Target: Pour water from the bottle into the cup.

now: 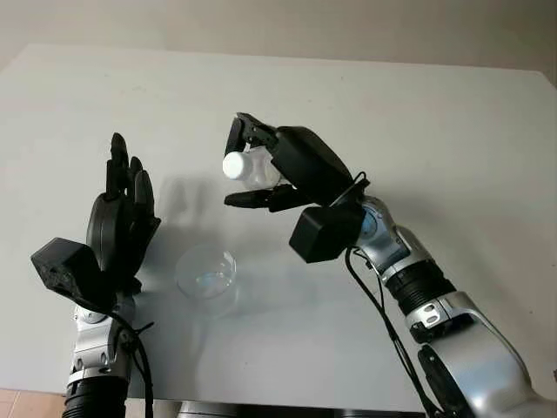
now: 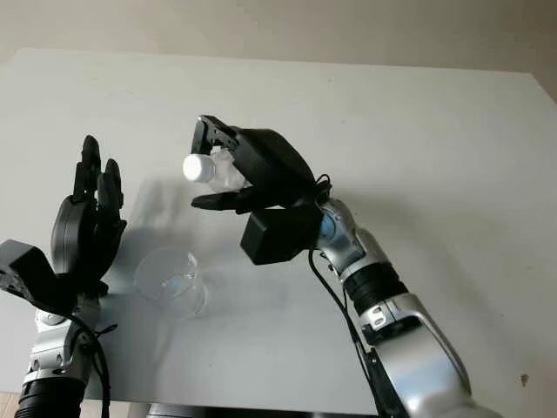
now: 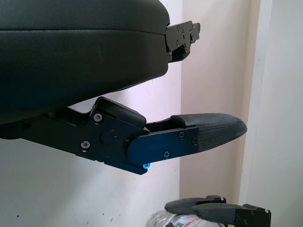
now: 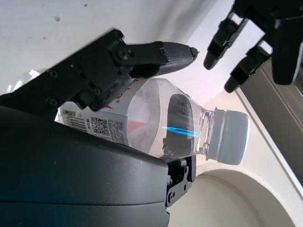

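Note:
My right hand [image 1: 252,165] is shut on a small clear bottle [image 1: 251,167] with a white cap [image 1: 234,165] still on. It holds the bottle tipped on its side above the table, cap pointing left. The wrist view shows the bottle [image 4: 156,118], its label and the cap [image 4: 229,137] between my fingers. A clear cup [image 1: 206,273] stands on the white table [image 1: 418,131] below and left of the bottle. My left hand [image 1: 124,205] is open, held about level just left of the cup, not touching it.
The table's front edge [image 1: 287,402] runs close below the cup. My right forearm [image 1: 409,279] crosses the table's right front part.

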Robot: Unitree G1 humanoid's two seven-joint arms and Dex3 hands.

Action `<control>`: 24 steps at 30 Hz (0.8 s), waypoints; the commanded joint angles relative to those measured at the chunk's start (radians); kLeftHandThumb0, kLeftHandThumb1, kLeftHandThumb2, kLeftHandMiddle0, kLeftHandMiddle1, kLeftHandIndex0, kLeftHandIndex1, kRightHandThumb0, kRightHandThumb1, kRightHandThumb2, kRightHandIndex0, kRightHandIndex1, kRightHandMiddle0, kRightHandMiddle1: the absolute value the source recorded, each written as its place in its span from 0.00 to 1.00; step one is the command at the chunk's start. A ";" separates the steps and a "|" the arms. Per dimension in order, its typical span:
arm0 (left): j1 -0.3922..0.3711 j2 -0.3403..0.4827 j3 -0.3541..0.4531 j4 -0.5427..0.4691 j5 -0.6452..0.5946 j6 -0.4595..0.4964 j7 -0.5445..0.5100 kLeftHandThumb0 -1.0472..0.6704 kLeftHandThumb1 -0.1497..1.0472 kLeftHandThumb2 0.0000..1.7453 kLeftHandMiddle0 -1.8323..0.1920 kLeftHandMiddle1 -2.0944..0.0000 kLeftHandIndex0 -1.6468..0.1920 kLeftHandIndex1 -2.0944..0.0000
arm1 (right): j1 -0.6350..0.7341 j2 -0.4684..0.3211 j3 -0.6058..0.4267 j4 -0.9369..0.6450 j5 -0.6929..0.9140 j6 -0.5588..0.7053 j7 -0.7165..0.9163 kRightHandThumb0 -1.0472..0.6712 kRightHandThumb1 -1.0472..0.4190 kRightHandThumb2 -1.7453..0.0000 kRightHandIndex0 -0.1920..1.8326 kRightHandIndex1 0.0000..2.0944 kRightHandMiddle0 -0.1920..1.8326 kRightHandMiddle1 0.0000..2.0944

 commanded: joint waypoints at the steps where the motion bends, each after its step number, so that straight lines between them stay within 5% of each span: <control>1: -0.001 0.003 -0.003 0.003 0.004 -0.011 -0.003 0.16 1.00 0.33 1.00 0.98 1.00 1.00 | -0.033 -0.014 0.016 0.005 -0.025 -0.023 -0.039 0.56 0.31 0.44 0.67 1.00 0.49 1.00; 13: 0.000 -0.003 -0.008 -0.002 0.015 -0.005 0.015 0.16 1.00 0.33 1.00 0.98 1.00 0.99 | -0.059 -0.070 0.085 -0.001 -0.167 -0.162 -0.279 0.54 0.33 0.33 0.70 1.00 0.56 1.00; 22: -0.010 -0.004 -0.014 0.004 0.011 -0.006 0.012 0.16 1.00 0.34 1.00 0.98 1.00 1.00 | -0.082 -0.117 0.141 -0.067 -0.285 -0.239 -0.392 0.48 0.21 0.48 0.73 1.00 0.57 1.00; 24: -0.011 -0.005 -0.014 0.003 0.010 -0.005 0.014 0.16 1.00 0.34 1.00 0.98 1.00 1.00 | -0.083 -0.121 0.148 -0.081 -0.300 -0.242 -0.405 0.46 0.15 0.57 0.72 1.00 0.57 1.00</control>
